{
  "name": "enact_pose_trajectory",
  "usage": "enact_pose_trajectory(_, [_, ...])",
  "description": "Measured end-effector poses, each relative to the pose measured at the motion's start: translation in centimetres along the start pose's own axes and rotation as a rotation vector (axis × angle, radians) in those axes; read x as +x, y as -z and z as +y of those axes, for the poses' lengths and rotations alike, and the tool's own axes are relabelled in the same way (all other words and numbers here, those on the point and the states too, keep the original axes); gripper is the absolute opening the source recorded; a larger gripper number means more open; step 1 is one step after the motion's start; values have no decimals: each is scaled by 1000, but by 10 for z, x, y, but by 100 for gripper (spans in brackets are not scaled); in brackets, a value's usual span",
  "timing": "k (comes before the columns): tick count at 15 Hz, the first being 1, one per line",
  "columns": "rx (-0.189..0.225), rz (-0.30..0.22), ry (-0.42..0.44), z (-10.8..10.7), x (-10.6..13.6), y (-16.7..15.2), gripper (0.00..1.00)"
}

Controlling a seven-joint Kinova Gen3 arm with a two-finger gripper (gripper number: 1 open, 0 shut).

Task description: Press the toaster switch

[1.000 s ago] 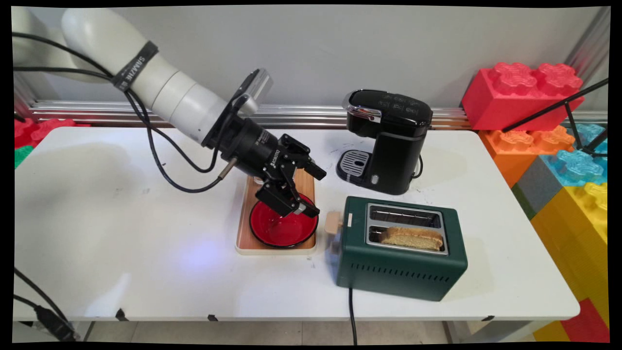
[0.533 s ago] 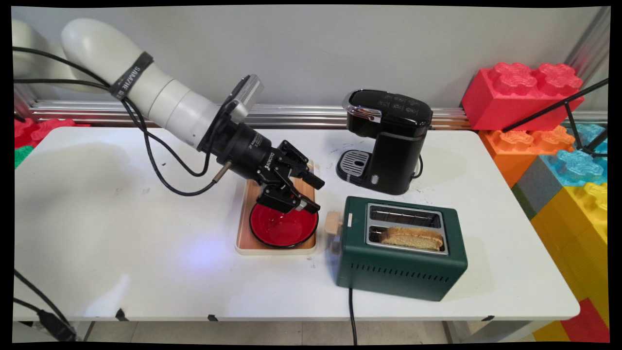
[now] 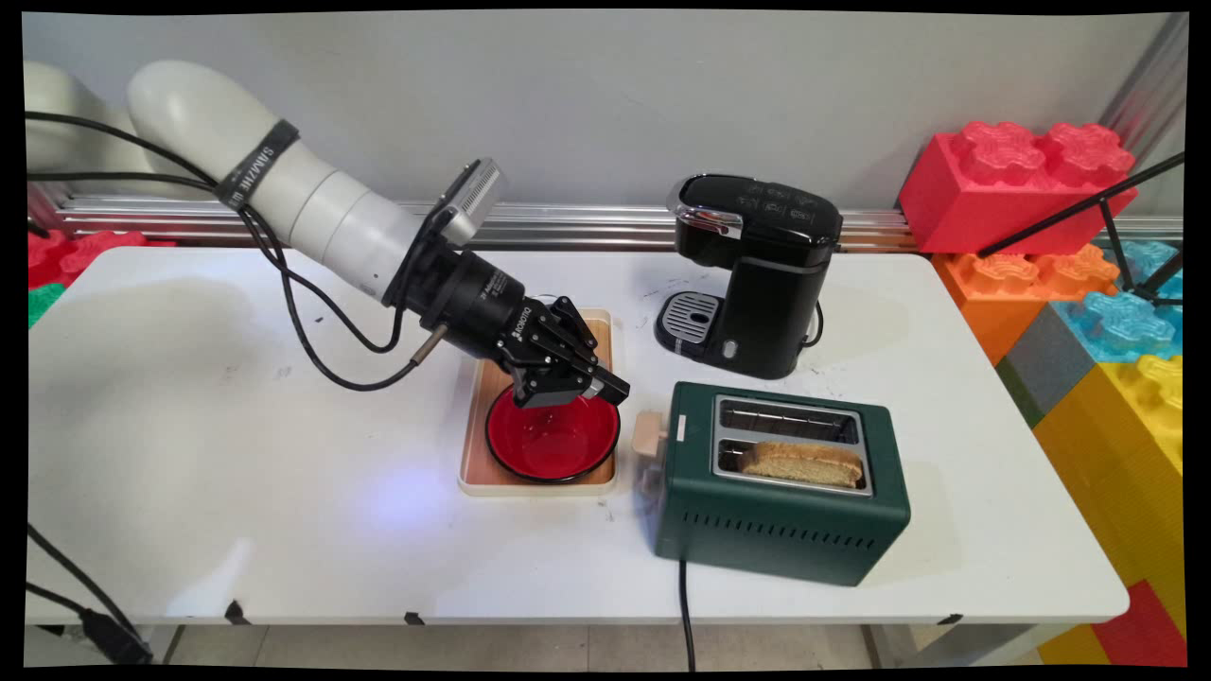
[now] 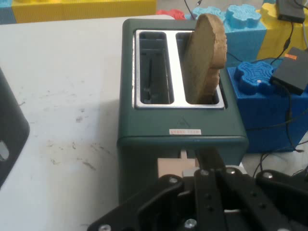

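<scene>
Bread [image 3: 802, 462] in toaster [image 3: 781, 515], right of bowl [image 3: 552, 442].

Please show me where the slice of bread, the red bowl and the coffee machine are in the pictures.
slice of bread [image 4: 206, 57], hand view, its flat face above the slot.
red bowl [image 3: 553, 445], main view, its inside bottom.
coffee machine [image 3: 771, 312], main view, its black front body.

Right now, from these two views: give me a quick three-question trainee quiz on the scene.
1. True or false: the slice of toasted bread stands in the dark green two-slot toaster's slot nearer the camera in the main view.
2. What does the red round bowl rest on? A) the bare white table B) the wooden tray C) the black coffee machine's drip grate
3. Fill in: the black two-finger gripper is above the bowl's ____ rim.

Key: 1 true; 2 B; 3 far.
</scene>
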Motion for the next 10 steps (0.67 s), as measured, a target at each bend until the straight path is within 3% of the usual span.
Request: enact_pose_trajectory(10, [4,18,12,-1,-16,-22,0])
